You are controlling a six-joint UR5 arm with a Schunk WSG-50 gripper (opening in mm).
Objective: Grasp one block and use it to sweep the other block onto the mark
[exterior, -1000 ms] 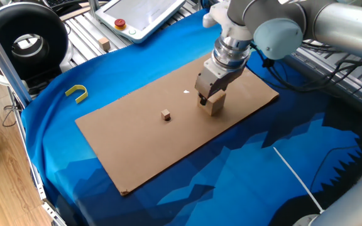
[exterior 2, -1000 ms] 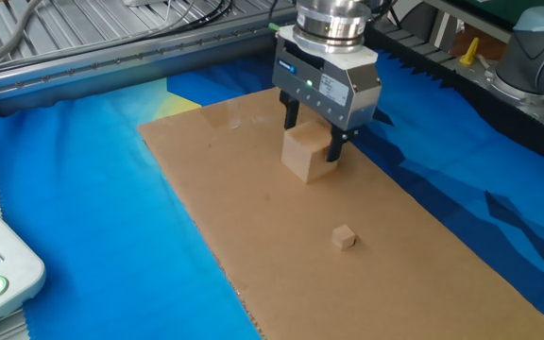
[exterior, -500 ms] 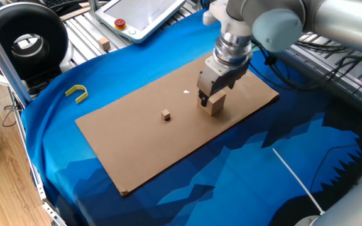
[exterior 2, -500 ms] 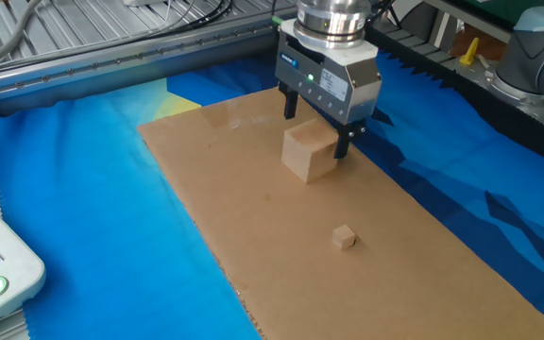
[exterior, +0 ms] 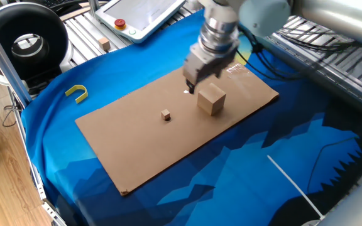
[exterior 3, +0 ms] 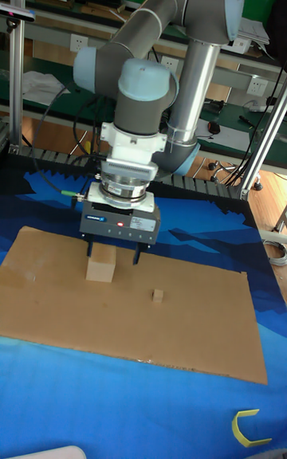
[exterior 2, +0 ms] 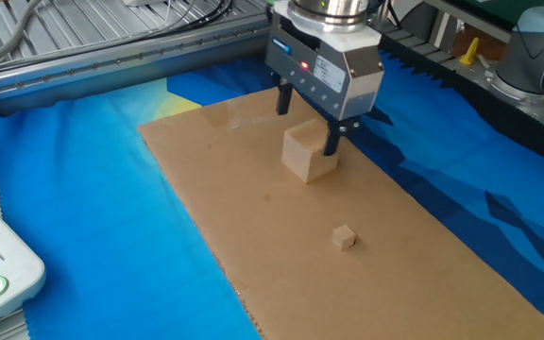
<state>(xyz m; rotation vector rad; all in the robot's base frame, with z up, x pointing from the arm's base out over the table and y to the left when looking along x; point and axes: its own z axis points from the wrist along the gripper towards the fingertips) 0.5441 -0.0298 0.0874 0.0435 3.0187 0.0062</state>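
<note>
Sitting flat on the brown cardboard sheet [exterior 2: 423, 246] is the big wooden block [exterior 2: 309, 153], and nothing is holding it. The gripper [exterior 2: 306, 121] hangs just above it with its two black fingers [exterior 2: 331, 140] spread wide, one on each side of the block and not touching it. From the tall fixed view you can see the same thing: the gripper [exterior 3: 112, 252] is over the big block [exterior 3: 100, 266], with one finger just above the block's left top edge and the other out past its right side. A little red light glows on the gripper's body.

The tiny block [exterior 2: 345, 236] sits by itself on the cardboard, well away from the big one (it looks like a crumb next to it). In one fixed view the tiny block [exterior: 165, 115] is to the left of the big block [exterior: 211, 100], and the gripper [exterior: 196, 85] is a bit blurry there. The round mark cannot be picked out in any view.

The cardboard lies on a blue cloth [exterior 2: 93, 217]. A yellow hook [exterior: 76, 93] lies on the cloth, far from the blocks
</note>
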